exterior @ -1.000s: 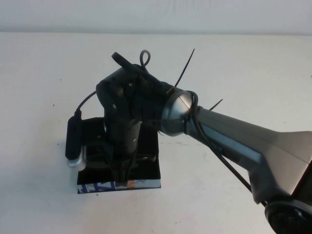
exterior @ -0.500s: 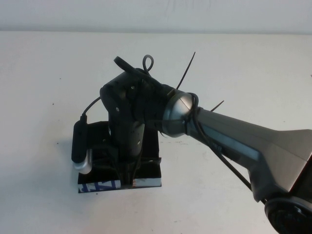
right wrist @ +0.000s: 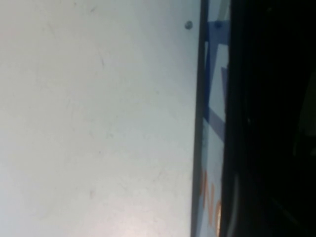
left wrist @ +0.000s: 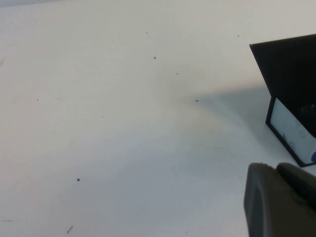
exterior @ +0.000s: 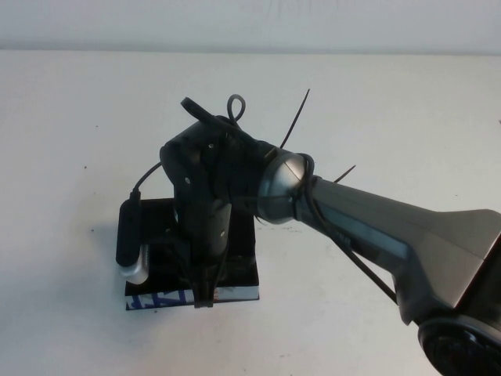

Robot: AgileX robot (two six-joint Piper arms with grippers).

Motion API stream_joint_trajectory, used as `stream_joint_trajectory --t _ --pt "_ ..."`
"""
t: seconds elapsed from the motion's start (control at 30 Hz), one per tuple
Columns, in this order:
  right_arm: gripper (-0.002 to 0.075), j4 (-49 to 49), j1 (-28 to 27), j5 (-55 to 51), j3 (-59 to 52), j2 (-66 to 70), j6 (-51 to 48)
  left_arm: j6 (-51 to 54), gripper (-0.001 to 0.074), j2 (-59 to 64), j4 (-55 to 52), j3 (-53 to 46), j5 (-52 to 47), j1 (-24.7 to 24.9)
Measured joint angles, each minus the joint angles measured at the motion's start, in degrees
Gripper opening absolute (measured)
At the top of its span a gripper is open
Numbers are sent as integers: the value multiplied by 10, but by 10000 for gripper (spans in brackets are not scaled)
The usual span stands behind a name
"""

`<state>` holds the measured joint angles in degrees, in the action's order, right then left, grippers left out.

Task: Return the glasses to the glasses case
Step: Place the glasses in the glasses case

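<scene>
The glasses case (exterior: 160,298) lies open on the white table left of centre, its blue-and-white printed edge facing me. My right gripper (exterior: 205,294) points straight down into the case, its tip at the front edge. The right wrist view shows mostly bare table, with the printed edge with orange marks (right wrist: 211,123) and the dark inside of the case. The glasses are hidden under the gripper. My left gripper (left wrist: 282,200) is out of the high view. In the left wrist view it is held well above bare table with its jaws together, empty, and the case (left wrist: 291,74) is a short way off.
The right arm (exterior: 376,227) reaches in from the lower right across the table. Its wrist camera (exterior: 129,239), a black cylinder with a silver end, hangs over the case's left side. White table (exterior: 376,110) surrounds the case.
My right gripper has dropped lower, its tip staying at the front edge of the case. The wrist has tilted a little.
</scene>
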<state>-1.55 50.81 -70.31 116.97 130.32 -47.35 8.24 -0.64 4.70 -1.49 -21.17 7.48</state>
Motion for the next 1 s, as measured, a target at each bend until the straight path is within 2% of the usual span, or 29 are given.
stream_joint_trajectory --t 0.43,0.7,1.0 --pt "175 -2 0 0 -1 1 0 0 -1 0 0 0 0 0" --pt "83 -3 0 0 -1 1 -2 0 -1 0 0 0 0 0" --pt "68 -3 0 0 -1 1 -2 0 -1 0 0 0 0 0"
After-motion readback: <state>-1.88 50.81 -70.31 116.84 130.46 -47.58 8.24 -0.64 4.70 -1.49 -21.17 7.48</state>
